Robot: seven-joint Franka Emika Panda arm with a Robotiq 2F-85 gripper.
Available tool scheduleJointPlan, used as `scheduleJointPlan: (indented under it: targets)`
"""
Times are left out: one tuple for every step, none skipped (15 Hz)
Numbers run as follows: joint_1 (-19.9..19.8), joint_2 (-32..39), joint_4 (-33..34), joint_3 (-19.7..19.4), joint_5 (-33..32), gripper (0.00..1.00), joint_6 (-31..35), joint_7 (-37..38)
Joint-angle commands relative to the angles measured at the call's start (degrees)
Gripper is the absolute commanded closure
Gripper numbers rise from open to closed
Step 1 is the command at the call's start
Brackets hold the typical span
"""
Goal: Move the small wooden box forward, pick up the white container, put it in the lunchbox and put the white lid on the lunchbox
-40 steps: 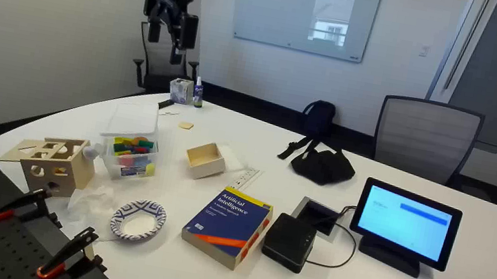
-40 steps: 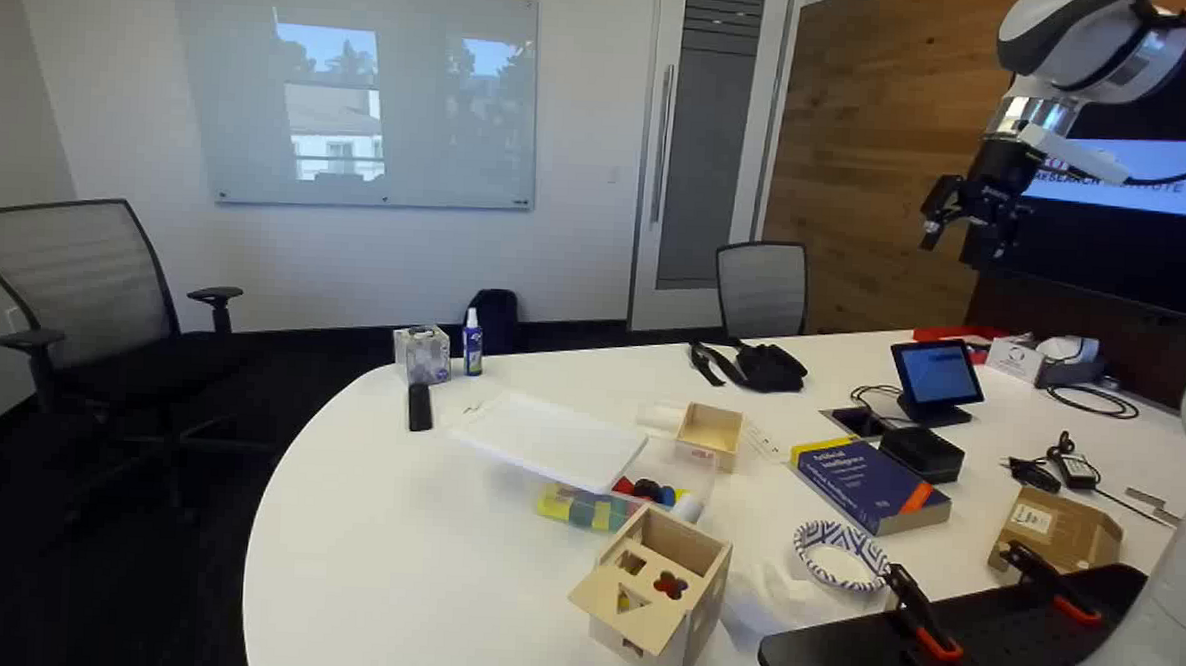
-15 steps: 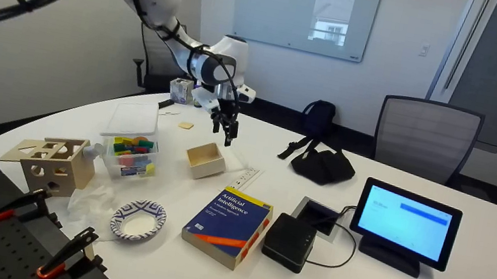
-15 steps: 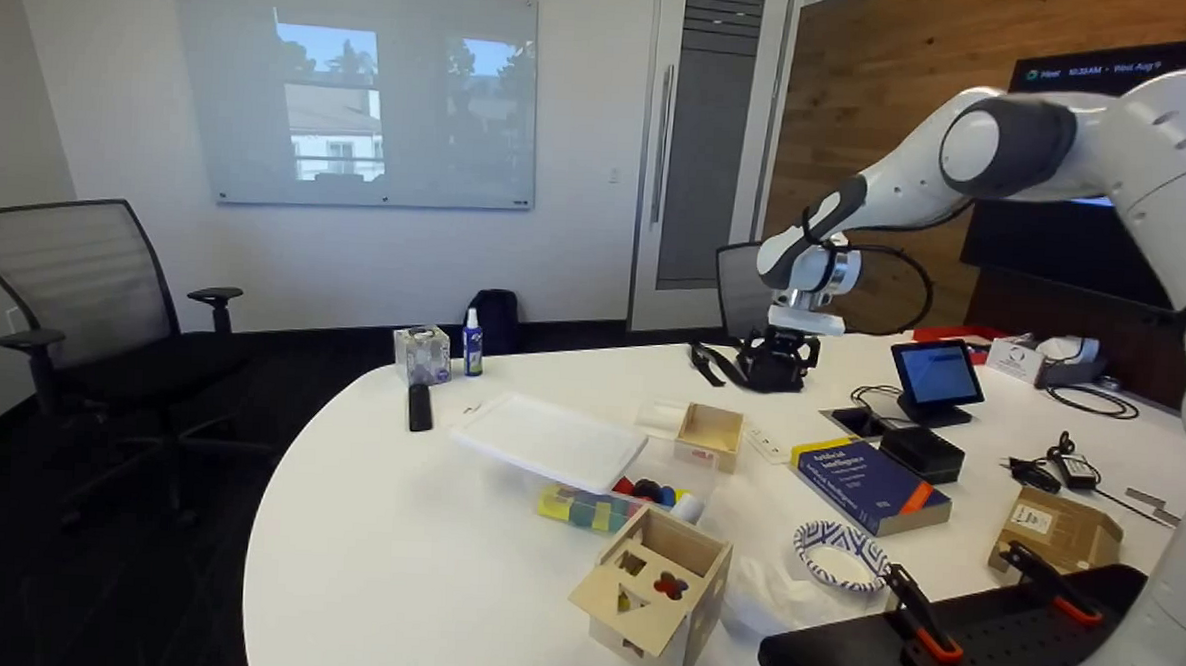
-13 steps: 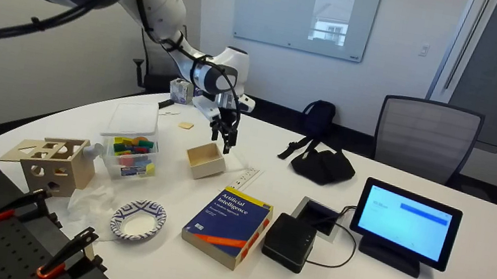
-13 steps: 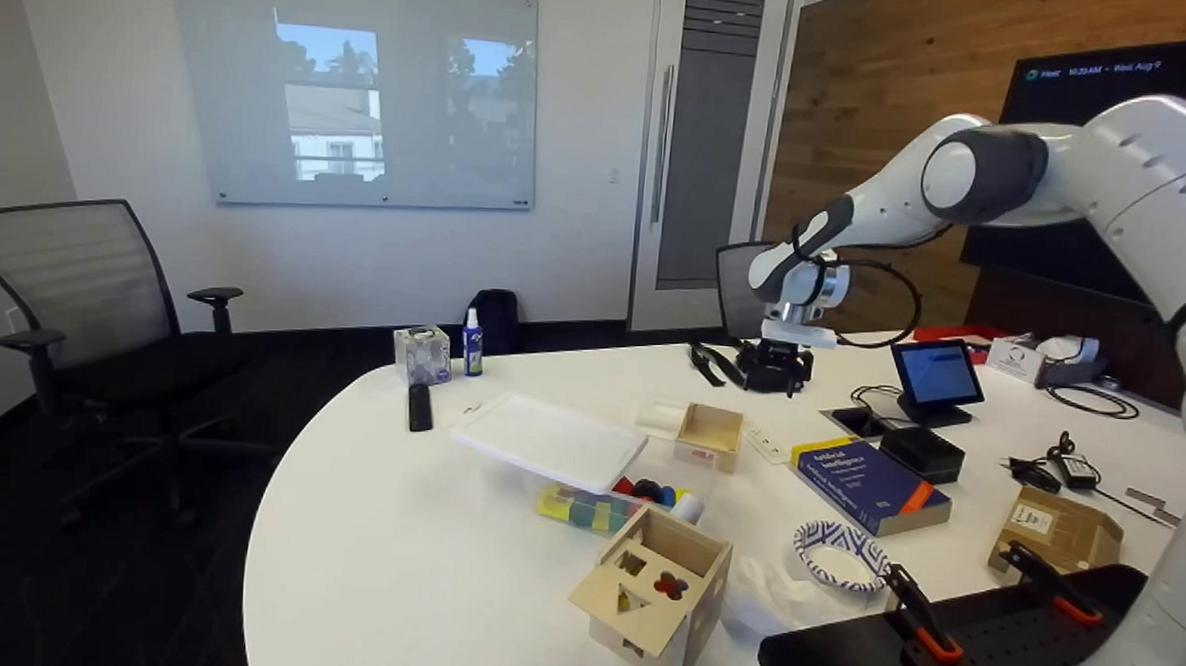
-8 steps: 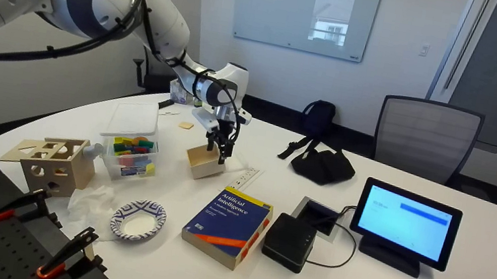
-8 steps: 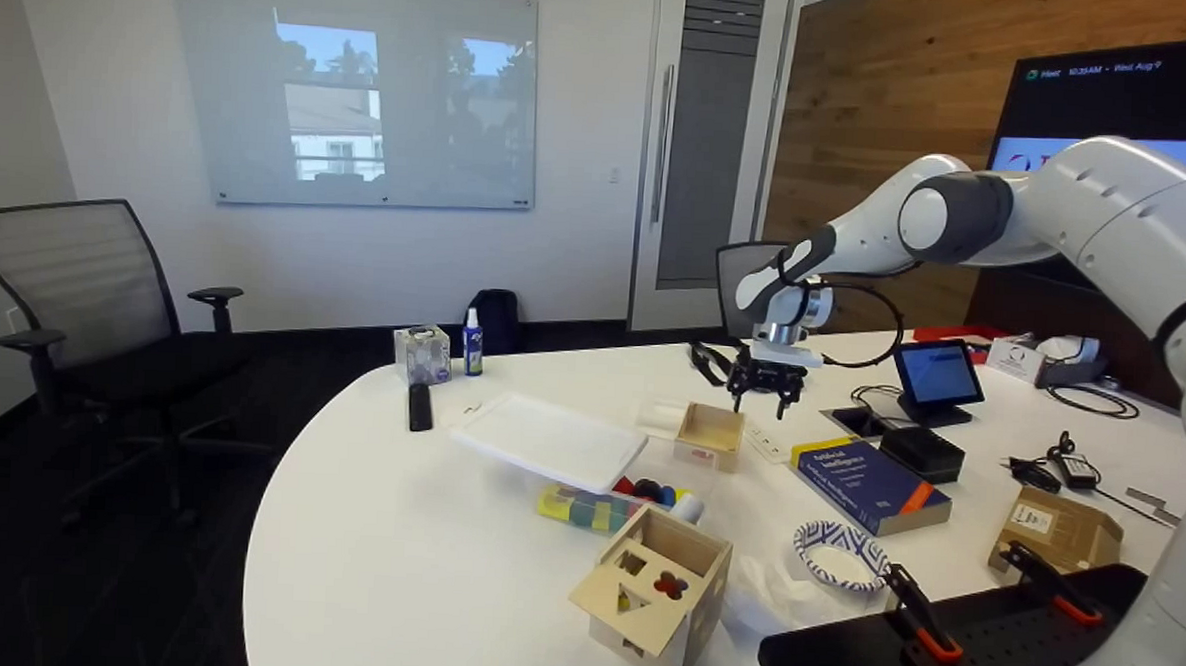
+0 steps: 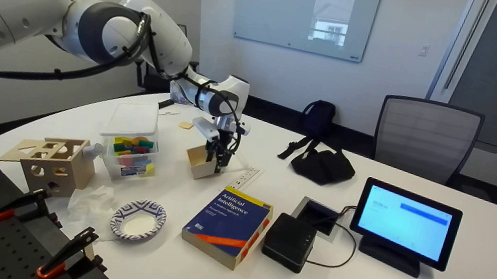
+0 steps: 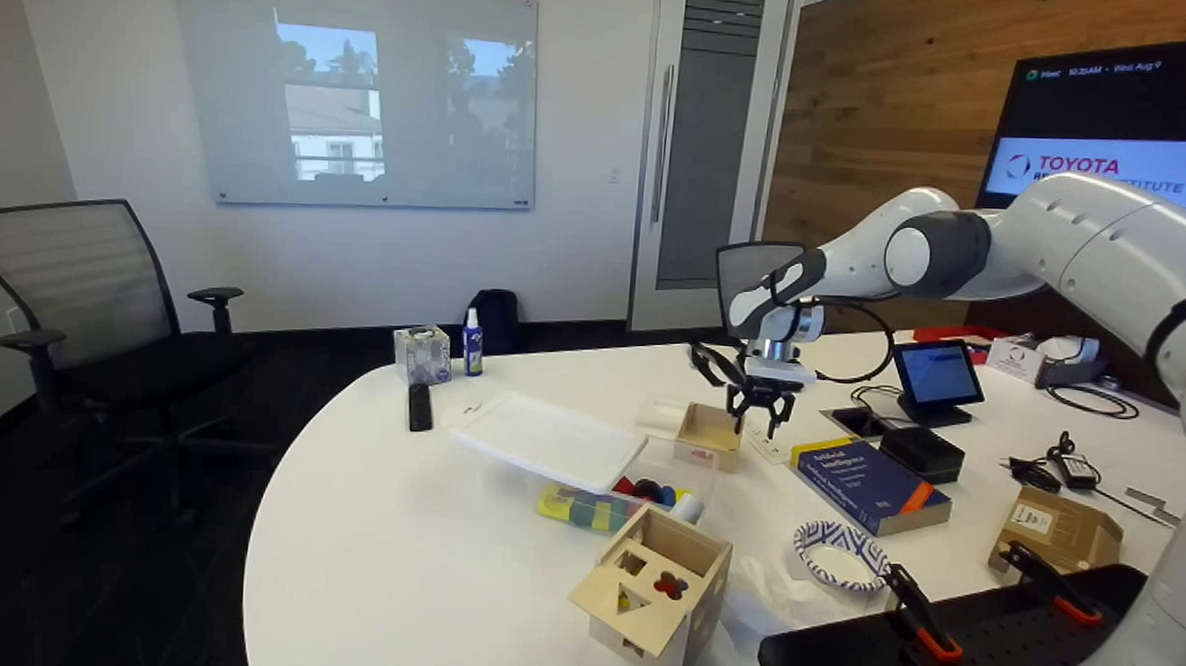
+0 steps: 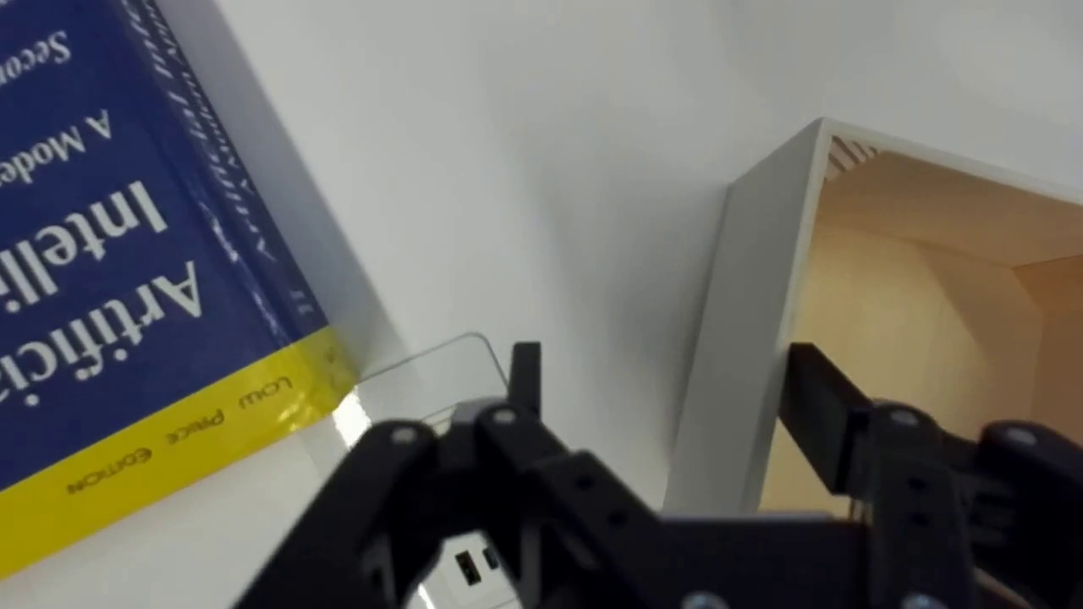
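The small wooden box (image 9: 204, 171) sits mid-table, also in an exterior view (image 10: 708, 443) and the wrist view (image 11: 744, 338). My gripper (image 9: 213, 163) is open at its side, also in an exterior view (image 10: 755, 430). In the wrist view, the gripper (image 11: 664, 364) straddles one box wall with a gap. The apparent lunchbox (image 9: 125, 174), clear plastic with coloured blocks, has the white lid (image 9: 132, 119) tilted across it. A small white cylinder (image 9: 93, 150) and a flat translucent whitish piece (image 10: 659, 416) are in view; I cannot tell which is the white container.
A thick blue book (image 9: 227, 223) and a socket strip (image 9: 245, 180) lie near the box. A wooden cube with holes (image 9: 56, 172), a patterned bowl (image 9: 138, 220), a black device (image 9: 289, 241) and a tablet (image 9: 405, 221) stand around. A black bag (image 9: 323, 165) lies farther back.
The arm swung in from high up, then my gripper came down steadily to the small wooden box's wall. The gripper stayed open. The box, lunchbox and lid have not moved.
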Motion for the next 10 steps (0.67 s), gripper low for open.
scheduleJointPlan:
  targets:
    - [-0.2, 4.0, 6.2, 0.5, -0.7, 0.58, -3.6, 1.9]
    - [-0.2, 4.6, 7.1, 0.6, -0.7, 0.65, -3.9, 2.0]
    - [-0.2, 5.1, 7.9, 0.7, -0.7, 0.73, -4.1, 1.9]
    - [-0.3, 5.5, 8.6, 0.8, -0.6, 0.80, -4.3, 2.0]
    - [-0.3, 5.5, 9.0, 0.9, -0.5, 0.89, -4.4, 1.9]
    - [-0.2, 5.6, 9.4, 1.0, -0.4, 0.95, -4.6, 2.1]
    - [-0.2, 5.2, 9.3, 1.3, -0.3, 1.00, -4.7, 1.9]
    - [-0.3, 4.8, 9.2, 1.6, -0.1, 1.00, -4.6, 1.5]
    - [0.0, 3.6, 7.9, 1.5, 0.9, 1.00, -3.9, 1.1]
    - [0.0, 2.6, 6.9, 1.7, 1.4, 0.98, -3.0, 1.0]
